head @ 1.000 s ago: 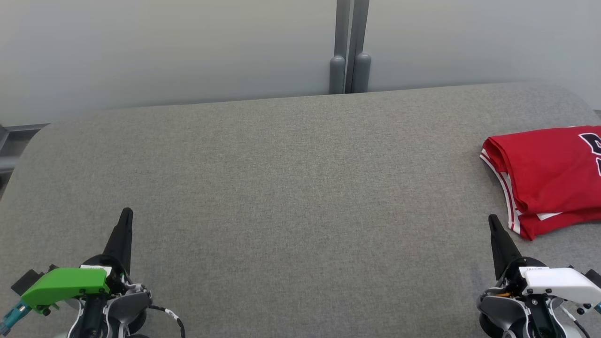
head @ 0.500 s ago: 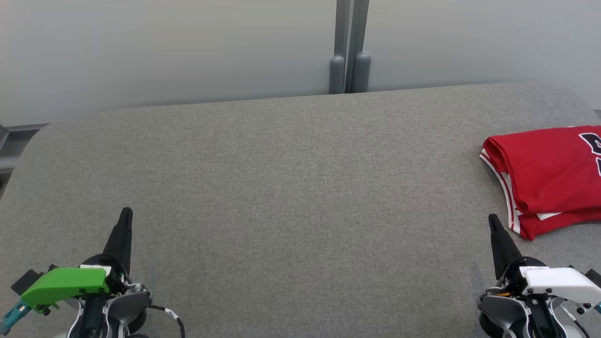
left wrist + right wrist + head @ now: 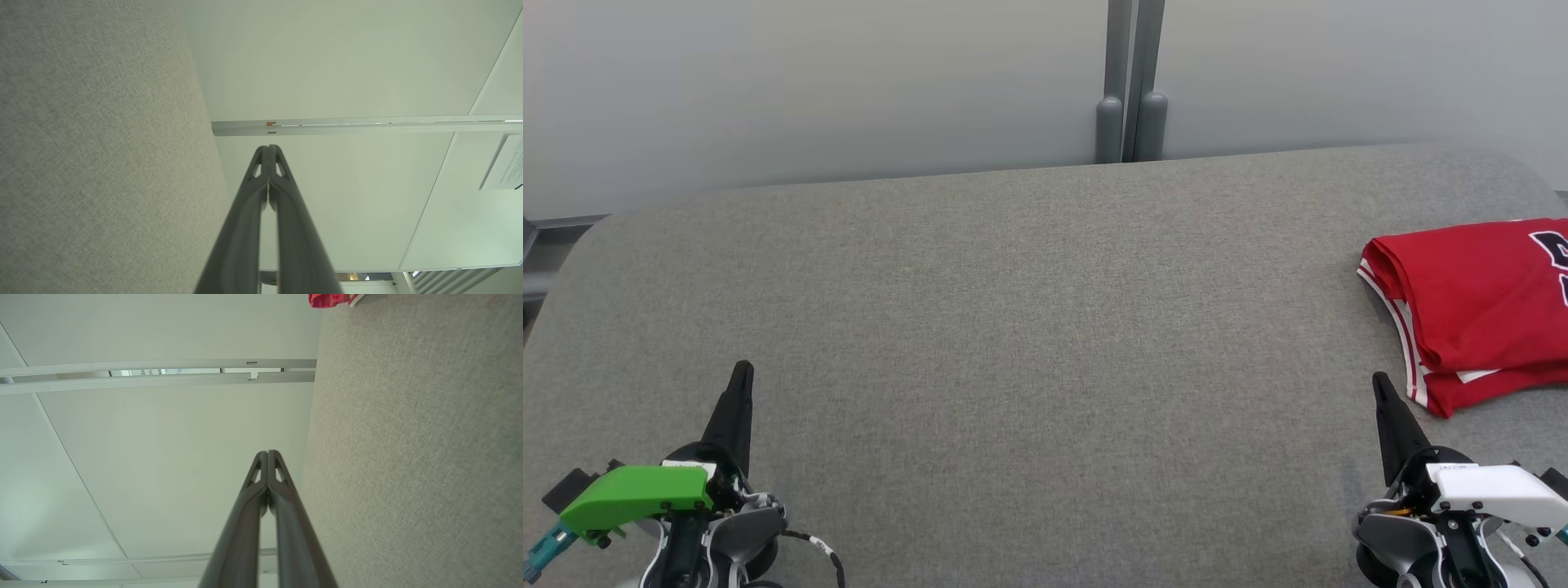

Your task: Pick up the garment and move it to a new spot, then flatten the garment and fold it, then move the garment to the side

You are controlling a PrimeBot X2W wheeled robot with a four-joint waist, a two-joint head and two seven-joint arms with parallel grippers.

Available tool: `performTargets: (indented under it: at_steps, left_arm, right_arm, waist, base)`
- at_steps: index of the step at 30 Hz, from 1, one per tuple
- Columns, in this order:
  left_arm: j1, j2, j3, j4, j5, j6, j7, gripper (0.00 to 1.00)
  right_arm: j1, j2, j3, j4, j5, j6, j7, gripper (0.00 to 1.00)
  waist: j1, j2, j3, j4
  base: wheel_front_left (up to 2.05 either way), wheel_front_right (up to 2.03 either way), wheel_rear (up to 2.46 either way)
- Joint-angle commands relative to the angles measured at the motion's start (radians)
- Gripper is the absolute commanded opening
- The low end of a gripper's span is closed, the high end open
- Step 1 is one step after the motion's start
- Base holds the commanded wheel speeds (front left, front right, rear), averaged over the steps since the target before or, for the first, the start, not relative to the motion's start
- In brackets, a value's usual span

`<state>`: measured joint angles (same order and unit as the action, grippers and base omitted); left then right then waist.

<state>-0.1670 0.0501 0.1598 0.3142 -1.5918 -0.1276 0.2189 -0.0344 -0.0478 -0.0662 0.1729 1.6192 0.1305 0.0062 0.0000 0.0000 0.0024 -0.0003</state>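
Note:
The garment [image 3: 1482, 306] is a red jersey with white trim and dark lettering, lying folded at the right edge of the grey fabric table [image 3: 1045, 327]; a red corner of the garment [image 3: 329, 299] shows at the top of the right wrist view. My right gripper [image 3: 1379, 382] rests at the lower right, shut and holding nothing, just short of the garment's near corner. At the lower left my left gripper [image 3: 742, 370] is shut and holds nothing, far from the garment. Both wrist views show the fingertips pressed together, left gripper [image 3: 269, 148] and right gripper [image 3: 268, 453].
Pale wall panels [image 3: 809, 82] stand behind the table, joined by a grey post [image 3: 1131, 82]. The table's back edge curves down at both far corners. A paper notice [image 3: 504, 163] hangs on the wall.

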Motion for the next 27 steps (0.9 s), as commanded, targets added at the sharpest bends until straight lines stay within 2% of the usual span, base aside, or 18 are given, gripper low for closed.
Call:
performTargets:
  at_steps: [1, 27]
  left_arm:
    - [-0.016, 0.0, 0.003, -0.003, -0.011, -0.006, 0.004, 0.0]
    - [-0.016, 0.0, 0.003, -0.004, -0.011, -0.006, 0.004, 0.0]
  right_arm:
    - [-0.008, -0.004, -0.002, -0.004, 0.006, 0.0, 0.002, 0.0]
    - [-0.008, -0.004, -0.002, -0.004, 0.006, 0.0, 0.002, 0.0]
  waist:
    - [0.0, 0.0, 0.0, 0.0]
    - [0.0, 0.0, 0.0, 0.0]
  base:
    - [0.0, 0.0, 0.0]
    - [0.0, 0.0, 0.0]
